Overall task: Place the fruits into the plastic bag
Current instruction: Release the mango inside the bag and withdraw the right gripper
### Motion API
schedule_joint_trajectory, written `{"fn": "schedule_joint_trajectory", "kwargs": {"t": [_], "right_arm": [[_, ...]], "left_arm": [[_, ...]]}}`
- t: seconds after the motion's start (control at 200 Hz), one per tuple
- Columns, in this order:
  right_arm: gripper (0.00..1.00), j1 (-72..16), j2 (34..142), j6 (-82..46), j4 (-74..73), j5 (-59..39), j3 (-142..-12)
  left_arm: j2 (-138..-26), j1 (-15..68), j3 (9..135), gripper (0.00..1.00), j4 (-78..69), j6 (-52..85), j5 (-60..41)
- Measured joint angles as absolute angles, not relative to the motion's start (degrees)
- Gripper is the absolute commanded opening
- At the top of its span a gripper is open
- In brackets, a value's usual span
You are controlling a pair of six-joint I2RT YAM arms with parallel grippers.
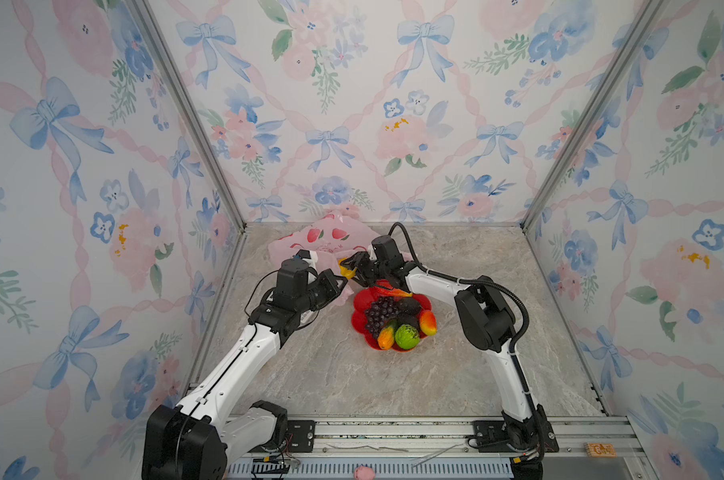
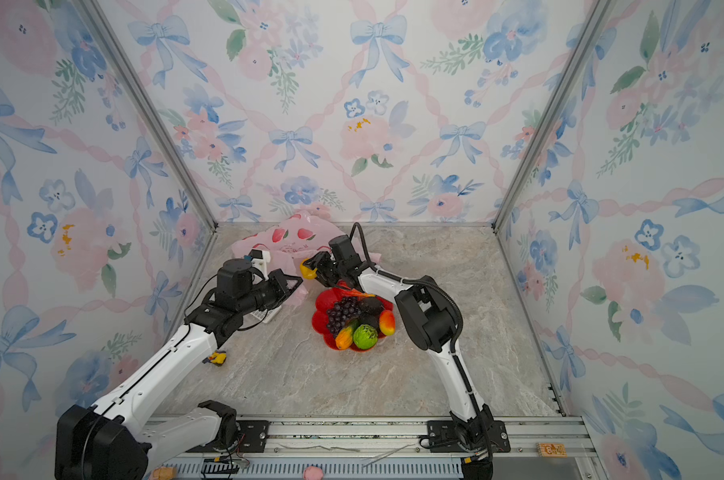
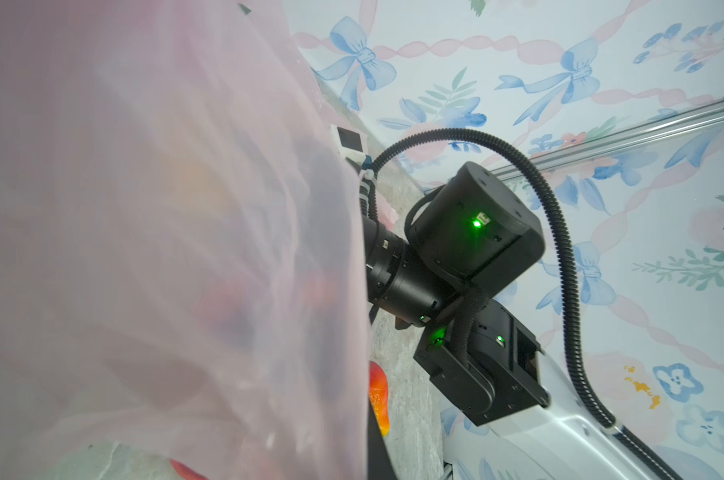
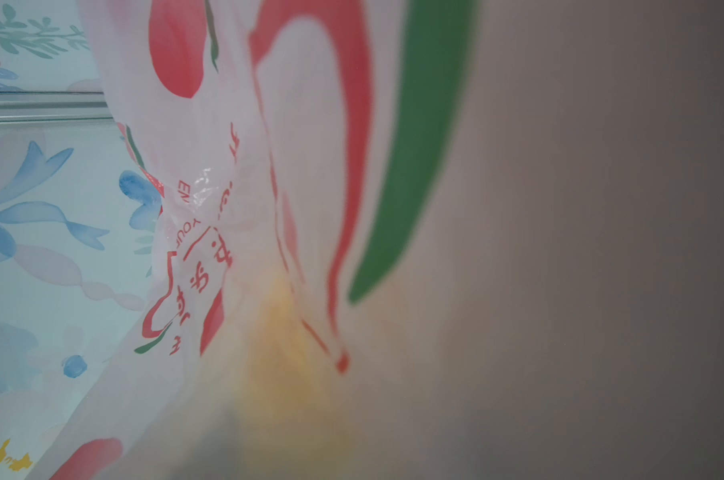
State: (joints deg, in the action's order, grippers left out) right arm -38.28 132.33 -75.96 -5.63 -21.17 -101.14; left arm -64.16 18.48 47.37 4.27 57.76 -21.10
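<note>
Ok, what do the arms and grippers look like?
White link shells with black joint housings on left arm and right arm. All black: left gripper, right gripper. A black corrugated cable loops along the right arm; green lights glow on its wrist joints.

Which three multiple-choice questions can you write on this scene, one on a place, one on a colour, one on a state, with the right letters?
1. Where does the grape bunch lie? A on the red plate; B on the bare table; C on the metal rail.
2. What colour is the fruit in the right gripper? A green; B yellow; C purple.
3. How are the jaws of the left gripper? A wide open; B shut on the plastic bag; C shut on a mango.

Key: 1 A, it rests among other fruits there. 2 B, yellow shows between the jaws in both top views. 3 B, the pink film runs into the closed jaws.
</note>
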Motion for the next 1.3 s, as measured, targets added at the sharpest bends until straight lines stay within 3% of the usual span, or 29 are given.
{"fn": "schedule_joint_trajectory", "kwargs": {"t": [0.59, 0.855, 1.3], "right_arm": [[0.63, -37.5, 142.5, -78.0, -2.0, -18.1, -117.6], [0.81, -37.4, 144.7, -77.7, 1.6, -17.7, -121.1], [0.83, -35.0, 144.4, -71.6, 5.9, -19.3, -128.8]], "left_arm": [[-69.1, 20.1, 48.4, 0.00, -2.6, 60.4, -30.1], [-69.1, 20.0, 47.7, 0.00, -5.7, 61.9, -30.8], [-67.4, 17.2, 46.4, 0.00, -2.9, 60.3, -29.9]]}}
